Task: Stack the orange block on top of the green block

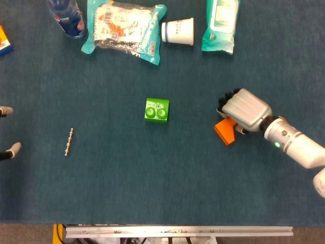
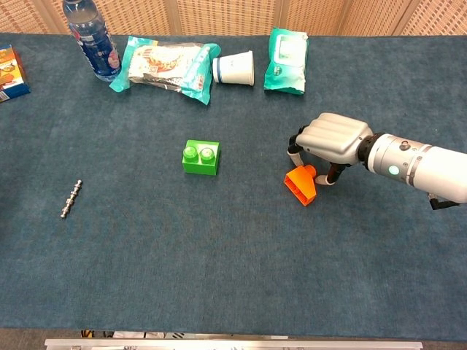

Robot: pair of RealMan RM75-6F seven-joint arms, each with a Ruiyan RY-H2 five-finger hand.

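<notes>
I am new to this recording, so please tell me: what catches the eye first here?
The right hand hovers over the tilted orange block at the right of the table. The green block sits alone, studs up, near the middle. Snack packs and a paper cup line the far edge.

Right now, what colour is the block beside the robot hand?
Orange: the block by the right robot hand shows best in the chest view.

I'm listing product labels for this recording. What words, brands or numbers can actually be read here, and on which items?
None can be read.
Bottle: label print blurred.
Snack bag: print too small and blurred.
Paper cup: blue band, markings unreadable.
Wipes pack: white label, text illegible.
Box at the left edge: cut off, print unreadable.
Orange block, green block: no text visible.
</notes>
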